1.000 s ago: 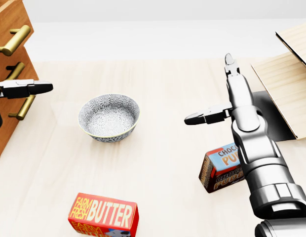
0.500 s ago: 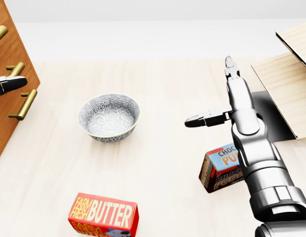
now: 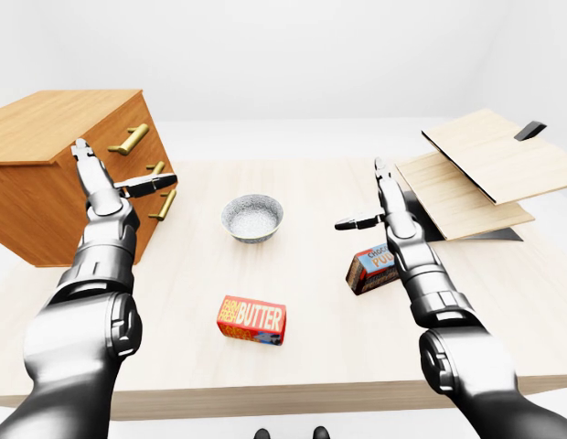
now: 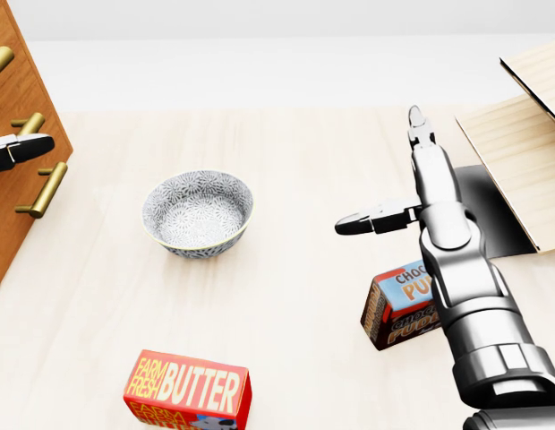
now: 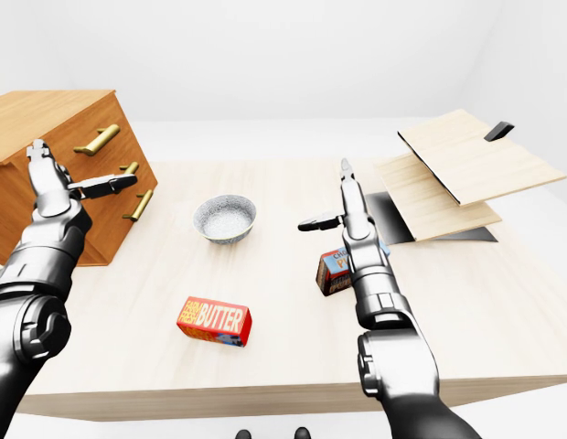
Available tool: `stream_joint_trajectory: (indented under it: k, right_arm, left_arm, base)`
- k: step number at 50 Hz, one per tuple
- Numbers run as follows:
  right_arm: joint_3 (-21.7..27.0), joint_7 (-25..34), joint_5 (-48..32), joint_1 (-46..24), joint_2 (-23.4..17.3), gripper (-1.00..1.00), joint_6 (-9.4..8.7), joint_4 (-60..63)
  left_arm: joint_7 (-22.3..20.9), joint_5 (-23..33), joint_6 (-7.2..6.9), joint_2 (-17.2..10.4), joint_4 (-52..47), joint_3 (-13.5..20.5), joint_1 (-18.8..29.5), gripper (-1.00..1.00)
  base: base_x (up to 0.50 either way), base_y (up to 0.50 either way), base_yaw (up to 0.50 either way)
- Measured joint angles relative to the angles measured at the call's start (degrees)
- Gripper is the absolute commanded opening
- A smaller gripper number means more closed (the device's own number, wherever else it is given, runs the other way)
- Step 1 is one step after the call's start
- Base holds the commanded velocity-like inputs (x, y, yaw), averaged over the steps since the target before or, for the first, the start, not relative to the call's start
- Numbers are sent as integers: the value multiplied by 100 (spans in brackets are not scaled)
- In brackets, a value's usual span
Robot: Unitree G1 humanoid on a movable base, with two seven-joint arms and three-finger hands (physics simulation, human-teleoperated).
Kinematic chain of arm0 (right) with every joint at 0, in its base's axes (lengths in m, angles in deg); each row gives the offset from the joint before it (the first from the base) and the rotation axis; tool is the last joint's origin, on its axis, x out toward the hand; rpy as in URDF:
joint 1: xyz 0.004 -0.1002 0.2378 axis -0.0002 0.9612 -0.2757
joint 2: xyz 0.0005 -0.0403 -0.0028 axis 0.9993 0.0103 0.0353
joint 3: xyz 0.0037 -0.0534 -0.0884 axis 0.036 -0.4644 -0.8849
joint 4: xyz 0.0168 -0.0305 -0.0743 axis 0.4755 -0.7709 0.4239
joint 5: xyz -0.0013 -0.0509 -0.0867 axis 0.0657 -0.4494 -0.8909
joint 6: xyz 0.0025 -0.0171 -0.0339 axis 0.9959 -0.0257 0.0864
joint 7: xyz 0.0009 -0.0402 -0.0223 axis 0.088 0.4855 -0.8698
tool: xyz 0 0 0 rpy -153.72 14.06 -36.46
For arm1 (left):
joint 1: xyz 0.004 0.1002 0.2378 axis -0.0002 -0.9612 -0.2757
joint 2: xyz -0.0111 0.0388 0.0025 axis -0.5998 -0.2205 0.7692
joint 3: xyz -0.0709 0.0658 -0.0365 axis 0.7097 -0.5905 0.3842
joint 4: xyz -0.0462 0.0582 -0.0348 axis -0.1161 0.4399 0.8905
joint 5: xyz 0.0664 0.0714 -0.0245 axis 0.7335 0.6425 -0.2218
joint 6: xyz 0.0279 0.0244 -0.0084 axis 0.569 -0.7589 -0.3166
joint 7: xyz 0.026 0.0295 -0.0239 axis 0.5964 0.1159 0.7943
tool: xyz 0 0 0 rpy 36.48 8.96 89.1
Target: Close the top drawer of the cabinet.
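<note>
we see our two arms as polished silver metal, built of rounded segments with dark joint seams. each hand, the left hand (image 3: 114, 178) and the right hand (image 4: 405, 184), has slim silver fingers tipped black.

A pale wooden table (image 3: 302, 315) stands against plain white walls (image 3: 293, 55).

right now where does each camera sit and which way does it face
Head view: on the head, tilted down at the table, bowl and butter; right hand and arm show, left fingertip at the left edge.
Left-eye view: on the head, wider, looking across the table to the cabinet; both arms, left hand at the handles.
Right-eye view: same, set slightly to the right.
All share bowl, butter and right hand.
</note>
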Motion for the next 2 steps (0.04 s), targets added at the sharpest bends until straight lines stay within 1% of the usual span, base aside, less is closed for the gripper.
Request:
stream_joint_trajectory:
  k: [2]
  right_arm:
    - [-1, -9, -1, -9, 4, 100, 17, -30]
  left_arm:
    - [-6, 0, 9, 2, 2, 3, -2, 100]
  base:
    - [0, 0, 0]
